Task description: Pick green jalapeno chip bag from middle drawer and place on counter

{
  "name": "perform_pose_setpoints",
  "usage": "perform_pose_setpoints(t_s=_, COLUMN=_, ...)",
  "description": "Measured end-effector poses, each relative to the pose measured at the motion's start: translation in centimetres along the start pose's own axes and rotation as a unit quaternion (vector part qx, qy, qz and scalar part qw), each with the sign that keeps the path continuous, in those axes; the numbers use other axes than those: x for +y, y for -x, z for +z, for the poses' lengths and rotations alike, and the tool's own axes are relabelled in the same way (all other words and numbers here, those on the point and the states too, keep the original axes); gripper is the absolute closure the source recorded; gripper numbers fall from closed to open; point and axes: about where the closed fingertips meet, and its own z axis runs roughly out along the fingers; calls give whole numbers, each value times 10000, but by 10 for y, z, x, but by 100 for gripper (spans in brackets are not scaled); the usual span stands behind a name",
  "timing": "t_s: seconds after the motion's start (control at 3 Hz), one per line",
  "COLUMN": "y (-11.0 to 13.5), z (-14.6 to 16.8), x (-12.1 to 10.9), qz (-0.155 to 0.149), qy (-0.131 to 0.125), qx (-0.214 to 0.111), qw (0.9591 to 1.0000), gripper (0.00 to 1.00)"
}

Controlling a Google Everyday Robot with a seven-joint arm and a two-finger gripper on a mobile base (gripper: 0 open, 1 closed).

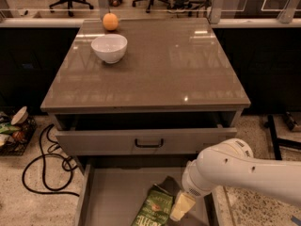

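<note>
The green jalapeno chip bag (pixel 155 206) lies on the flat grey floor of the open middle drawer (pixel 106 199), near its front centre. My gripper (pixel 181 206) hangs at the end of the white arm (pixel 235 171), which comes in from the right. It is down in the drawer, right beside the bag's right edge. The glossy grey-brown counter (pixel 160 65) tops the cabinet above.
A white bowl (pixel 109 47) and an orange fruit (pixel 110 21) sit at the counter's back left. The upper drawer (pixel 148 140) with a black loop handle is slightly open above the middle drawer. Black cables (pixel 42 164) and a basket (pixel 14 131) lie on the floor to the left.
</note>
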Motion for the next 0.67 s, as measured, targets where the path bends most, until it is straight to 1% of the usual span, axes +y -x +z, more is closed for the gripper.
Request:
perform_pose_setpoints(t_s=0.33, y=8, z=37, x=15, qz=17, qy=190, qx=-165, qw=9997, gripper=0)
perform_pose_setpoints(t_s=0.67, y=8, z=37, x=16, qz=17, qy=190, qx=-165, qw=9997, gripper=0)
